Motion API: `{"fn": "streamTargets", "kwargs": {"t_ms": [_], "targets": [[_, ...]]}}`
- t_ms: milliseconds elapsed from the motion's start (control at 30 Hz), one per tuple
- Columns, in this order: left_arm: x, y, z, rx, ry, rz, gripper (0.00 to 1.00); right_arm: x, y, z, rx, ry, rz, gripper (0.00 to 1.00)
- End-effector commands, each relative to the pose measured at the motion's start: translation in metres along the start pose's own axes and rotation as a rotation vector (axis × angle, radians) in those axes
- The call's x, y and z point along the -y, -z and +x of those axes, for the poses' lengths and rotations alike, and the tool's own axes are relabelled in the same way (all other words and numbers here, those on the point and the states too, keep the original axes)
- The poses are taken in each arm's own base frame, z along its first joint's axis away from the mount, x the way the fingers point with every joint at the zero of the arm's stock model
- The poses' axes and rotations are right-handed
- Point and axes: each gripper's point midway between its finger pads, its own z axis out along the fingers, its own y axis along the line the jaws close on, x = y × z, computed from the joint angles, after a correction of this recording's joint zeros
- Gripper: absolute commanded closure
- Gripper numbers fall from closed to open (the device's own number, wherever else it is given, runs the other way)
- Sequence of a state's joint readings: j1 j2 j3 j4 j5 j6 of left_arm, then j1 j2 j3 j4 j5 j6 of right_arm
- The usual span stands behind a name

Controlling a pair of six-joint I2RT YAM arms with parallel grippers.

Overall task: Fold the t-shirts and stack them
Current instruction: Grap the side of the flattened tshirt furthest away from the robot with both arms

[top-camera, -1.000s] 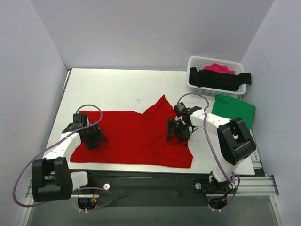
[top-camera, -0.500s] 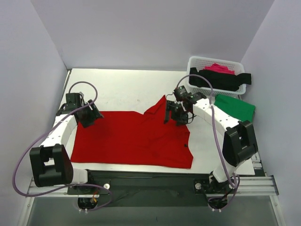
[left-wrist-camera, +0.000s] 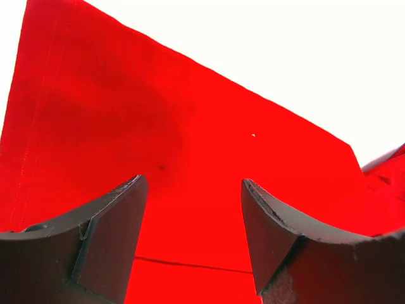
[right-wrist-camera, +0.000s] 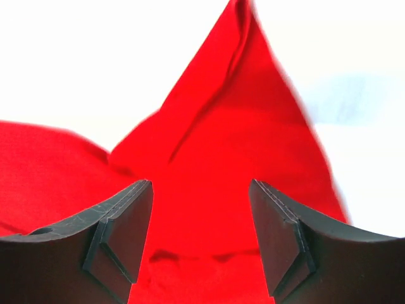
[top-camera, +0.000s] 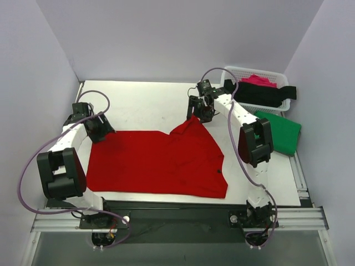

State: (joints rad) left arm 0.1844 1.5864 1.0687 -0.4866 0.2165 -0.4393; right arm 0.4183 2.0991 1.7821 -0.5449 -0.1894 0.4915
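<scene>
A large red t-shirt point(top-camera: 155, 160) lies spread on the white table, with a pointed sleeve flap sticking up at its far right corner. My left gripper point(top-camera: 101, 132) is open over the shirt's far left corner point(left-wrist-camera: 190, 158), its jaws apart with red cloth between them. My right gripper point(top-camera: 199, 115) is open just above the pointed flap point(right-wrist-camera: 234, 126), holding nothing. A folded green t-shirt point(top-camera: 277, 132) lies at the right. Black point(top-camera: 260, 93) and pink point(top-camera: 258, 80) t-shirts sit in the basket.
The white lattice basket point(top-camera: 233, 75) stands at the far right corner of the table point(top-camera: 144, 100). Cables loop from both arms. The table's left edge runs close to my left arm. Grey walls enclose the back and sides.
Both arms moved away from me: the left gripper from the shirt's left side to its far left corner, the right gripper from the shirt's right part to the pointed flap.
</scene>
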Motion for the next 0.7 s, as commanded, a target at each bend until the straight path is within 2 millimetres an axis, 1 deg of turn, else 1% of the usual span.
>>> {"fn": "streamTargets", "kwargs": {"t_ms": [0, 33, 67, 100, 133, 167, 200, 233, 267, 300, 367, 467, 600, 667], "targets": [[0.011, 0.005, -0.031, 0.088, -0.021, 0.025, 0.29, 0.015, -0.006, -0.029, 0.037, -0.006, 0.041, 0.38], [0.009, 0.005, -0.031, 0.091, -0.016, 0.017, 0.29, 0.013, -0.005, -0.041, 0.061, -0.005, 0.034, 0.38], [0.008, 0.005, -0.032, 0.092, -0.011, 0.01, 0.29, 0.019, -0.01, -0.046, 0.064, -0.016, 0.042, 0.38], [0.007, 0.005, -0.032, 0.093, 0.001, 0.002, 0.29, 0.022, -0.02, -0.046, 0.05, -0.019, 0.04, 0.39], [0.006, 0.005, -0.031, 0.094, 0.003, -0.003, 0.29, 0.021, -0.021, -0.053, 0.059, -0.022, 0.03, 0.39], [0.006, 0.005, -0.033, 0.098, 0.005, -0.005, 0.29, 0.026, -0.025, -0.057, 0.06, -0.034, 0.028, 0.39], [0.004, 0.005, -0.032, 0.1, 0.008, -0.015, 0.29, 0.029, -0.035, -0.054, 0.039, -0.036, 0.027, 0.4], [0.003, 0.005, -0.032, 0.101, 0.012, -0.025, 0.29, 0.029, -0.039, -0.055, 0.035, -0.037, 0.02, 0.41], [0.001, 0.006, -0.032, 0.103, 0.015, -0.034, 0.29, 0.027, -0.04, -0.061, 0.045, -0.036, 0.01, 0.41], [-0.001, 0.006, -0.032, 0.107, 0.018, -0.044, 0.29, 0.028, -0.047, -0.059, 0.035, -0.032, 0.008, 0.42], [-0.004, 0.007, -0.031, 0.107, 0.024, -0.056, 0.29, 0.024, -0.05, -0.064, 0.043, -0.017, -0.012, 0.43], [-0.006, 0.006, -0.029, 0.105, 0.029, -0.068, 0.29, 0.02, -0.059, -0.066, 0.041, -0.013, -0.036, 0.45], [-0.01, 0.003, -0.024, 0.094, 0.038, -0.082, 0.29, 0.015, -0.063, -0.073, 0.061, -0.013, -0.063, 0.46], [-0.011, 0.002, -0.024, 0.095, 0.041, -0.085, 0.29, 0.013, -0.068, -0.073, 0.056, -0.017, -0.074, 0.47]]}}
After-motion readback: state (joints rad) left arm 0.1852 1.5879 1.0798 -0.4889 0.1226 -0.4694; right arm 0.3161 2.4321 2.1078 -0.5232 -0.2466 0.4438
